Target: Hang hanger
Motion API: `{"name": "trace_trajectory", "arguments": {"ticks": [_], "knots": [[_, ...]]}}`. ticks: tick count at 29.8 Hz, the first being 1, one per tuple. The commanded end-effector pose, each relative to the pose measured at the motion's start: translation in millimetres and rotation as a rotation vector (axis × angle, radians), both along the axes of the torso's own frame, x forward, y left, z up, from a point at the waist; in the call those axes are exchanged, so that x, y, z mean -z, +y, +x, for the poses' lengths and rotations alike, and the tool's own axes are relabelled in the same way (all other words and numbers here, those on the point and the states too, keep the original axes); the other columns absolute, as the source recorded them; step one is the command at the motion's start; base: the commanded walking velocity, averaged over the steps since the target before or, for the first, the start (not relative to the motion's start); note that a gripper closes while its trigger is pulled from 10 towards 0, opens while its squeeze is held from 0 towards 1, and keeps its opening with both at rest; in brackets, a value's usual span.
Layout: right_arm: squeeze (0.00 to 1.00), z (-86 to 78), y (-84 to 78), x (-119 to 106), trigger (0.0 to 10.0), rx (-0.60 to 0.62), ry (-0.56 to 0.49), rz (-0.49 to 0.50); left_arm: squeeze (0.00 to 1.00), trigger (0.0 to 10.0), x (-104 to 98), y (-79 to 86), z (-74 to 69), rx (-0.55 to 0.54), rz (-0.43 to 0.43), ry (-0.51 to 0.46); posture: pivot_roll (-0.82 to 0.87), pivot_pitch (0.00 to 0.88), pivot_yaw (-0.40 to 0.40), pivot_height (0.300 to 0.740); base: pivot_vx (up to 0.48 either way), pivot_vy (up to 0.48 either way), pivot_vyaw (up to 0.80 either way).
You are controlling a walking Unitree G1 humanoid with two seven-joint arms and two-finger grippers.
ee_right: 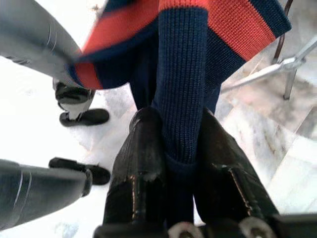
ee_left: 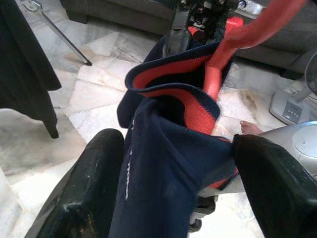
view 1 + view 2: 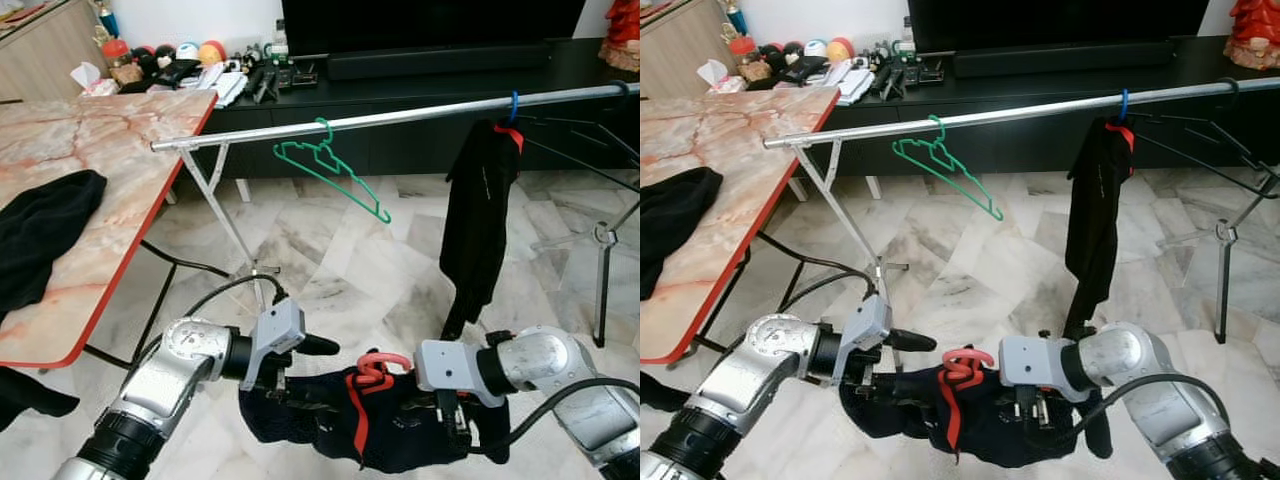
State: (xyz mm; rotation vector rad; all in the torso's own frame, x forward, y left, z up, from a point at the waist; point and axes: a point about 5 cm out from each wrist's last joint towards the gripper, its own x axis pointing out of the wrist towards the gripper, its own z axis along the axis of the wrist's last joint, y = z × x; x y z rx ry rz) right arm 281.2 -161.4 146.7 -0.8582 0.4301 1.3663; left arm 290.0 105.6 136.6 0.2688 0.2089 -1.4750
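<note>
Down near the floor, both grippers, left gripper (image 2: 168,183) spread, right gripper (image 1: 181,163) clamped, carry the shirt (image 3: 400,425) on its red hanger (image 3: 375,368); lifting to the rail (image 3: 400,116) comes next.

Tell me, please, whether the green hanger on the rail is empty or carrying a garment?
Empty. The green hanger hangs bare on the rail, tilted, its frame open against the floor; the black garment hangs separately.

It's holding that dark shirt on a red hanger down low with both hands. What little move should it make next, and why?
Probably lift both hands toward the silver rail. The red hanger with the navy shirt sits well below the rail, with the right hand clamped on the fabric and the left hand around it. The stretch of rail between the green hanger and the hanging black garment looks free.
</note>
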Motion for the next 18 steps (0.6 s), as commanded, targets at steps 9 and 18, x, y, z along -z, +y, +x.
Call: {"name": "trace_trajectory", "arguments": {"ticks": [9, 18], "knots": [[0.00, 1.3, 18.2, -17, 0.0, -0.051, -0.054, 0.078, 0.00, 10.0, 3, 1.7, 1.2, -0.040, 0.042, 0.011, -0.08, 0.153, 0.122, 0.740, 0.000, 0.000, 0.00], [0.00, 4.9, 23.1, -25, 0.0, -0.039, -0.074, 0.117, 0.00, 7.9, 5, -0.7, 1.1, -0.035, 0.058, -0.001, -0.08, 0.153, 0.117, 0.740, 0.000, 0.000, 0.00]]}}
